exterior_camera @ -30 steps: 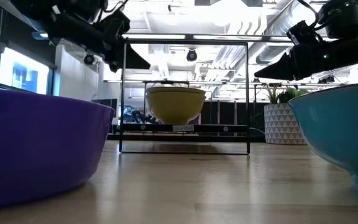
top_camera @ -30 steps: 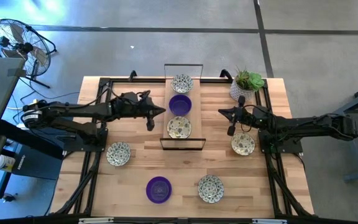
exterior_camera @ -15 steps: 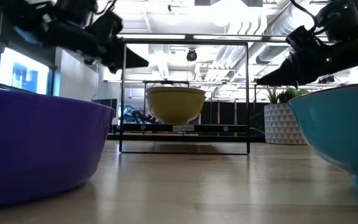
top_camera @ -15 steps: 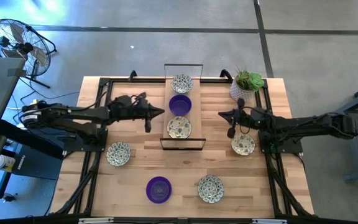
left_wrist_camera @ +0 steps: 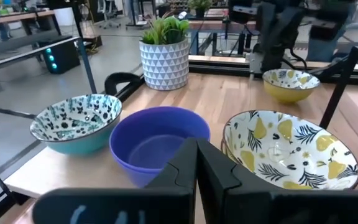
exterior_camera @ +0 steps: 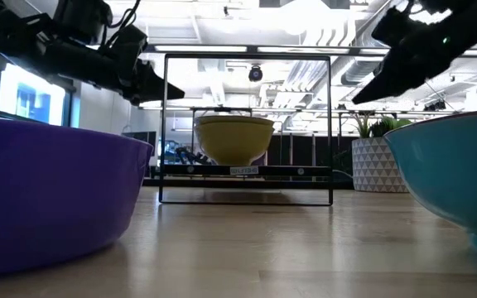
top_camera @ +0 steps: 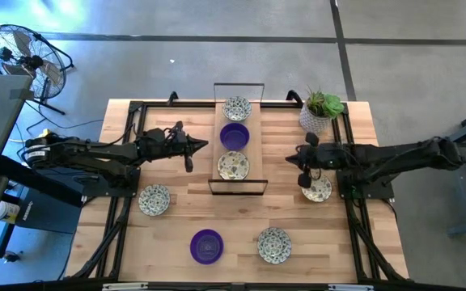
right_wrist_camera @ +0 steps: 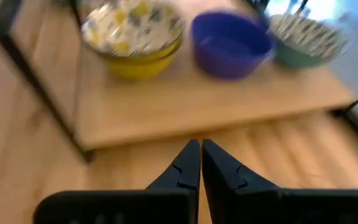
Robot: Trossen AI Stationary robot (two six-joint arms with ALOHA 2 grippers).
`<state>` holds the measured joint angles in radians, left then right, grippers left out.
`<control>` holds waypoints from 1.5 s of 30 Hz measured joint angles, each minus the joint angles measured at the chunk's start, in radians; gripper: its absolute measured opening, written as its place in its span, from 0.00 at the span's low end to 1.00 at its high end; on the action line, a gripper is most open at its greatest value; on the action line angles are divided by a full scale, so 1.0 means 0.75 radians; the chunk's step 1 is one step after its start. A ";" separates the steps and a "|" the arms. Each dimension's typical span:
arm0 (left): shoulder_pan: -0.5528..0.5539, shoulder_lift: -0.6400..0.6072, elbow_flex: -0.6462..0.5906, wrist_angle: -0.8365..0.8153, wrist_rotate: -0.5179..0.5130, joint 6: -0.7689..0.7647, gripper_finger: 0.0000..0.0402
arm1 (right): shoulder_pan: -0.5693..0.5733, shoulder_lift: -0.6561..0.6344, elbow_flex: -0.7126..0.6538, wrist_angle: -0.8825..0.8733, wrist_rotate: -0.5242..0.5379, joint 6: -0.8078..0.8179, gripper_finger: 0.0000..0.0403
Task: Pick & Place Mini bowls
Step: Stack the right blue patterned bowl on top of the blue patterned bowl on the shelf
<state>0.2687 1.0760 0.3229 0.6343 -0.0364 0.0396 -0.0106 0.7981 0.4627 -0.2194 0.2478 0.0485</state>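
Note:
Three mini bowls sit in a row on a raised wooden shelf [top_camera: 219, 153] at the table's middle: a speckled one [top_camera: 237, 107], a purple one [top_camera: 235, 136] and a speckled one [top_camera: 233, 166]. More rest on the table: speckled bowls [top_camera: 154, 200], [top_camera: 274, 244], [top_camera: 317, 187] and a purple bowl [top_camera: 207, 246]. My left gripper [top_camera: 205, 145] hovers shut just left of the shelf, pointing at it [left_wrist_camera: 196, 152]. My right gripper [top_camera: 289, 158] hovers shut to the shelf's right, slanting down [right_wrist_camera: 201, 155]. Neither holds anything.
A black wire frame [top_camera: 239, 83] stands around the shelf. A white pot with a green plant [top_camera: 320, 109] stands at the far right corner. Black rails [top_camera: 124, 194] run along the table's left and right sides. Bare wood lies between the shelf and the near bowls.
My left gripper has drawn back a little toward the table's left edge and sunk slightly. My right gripper has shifted toward the near edge, its wrist has risen and its fingers have tipped downward. Both stay shut. No bowl has moved.

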 joint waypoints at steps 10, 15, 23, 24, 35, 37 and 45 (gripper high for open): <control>-0.001 0.000 0.000 -0.011 0.021 0.007 0.00 | 0.312 0.152 0.214 -0.403 -0.037 0.508 0.15; -0.001 0.000 0.000 -0.015 0.029 0.007 0.00 | 0.459 0.284 0.278 -0.400 -0.096 0.702 0.26; -0.001 0.000 0.000 -0.052 0.037 0.007 0.00 | 0.561 0.503 0.319 -0.289 -0.246 0.896 0.43; -0.001 0.000 0.001 -0.052 0.037 0.007 0.00 | 0.561 0.530 0.319 -0.262 -0.278 0.911 0.45; -0.001 0.001 0.001 -0.052 0.038 0.006 0.00 | 0.556 0.710 0.319 -0.118 -0.450 0.917 0.51; -0.001 0.001 0.001 -0.052 0.038 0.006 0.00 | 0.556 0.727 0.319 -0.046 -0.498 0.925 0.51; -0.001 0.001 0.001 -0.052 0.038 0.005 0.00 | 0.556 0.859 0.319 0.138 -0.609 0.982 0.49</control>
<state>0.2684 1.0763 0.3233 0.5953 -0.0078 0.0432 0.4061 1.4427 0.7021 -0.1160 -0.2089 0.7849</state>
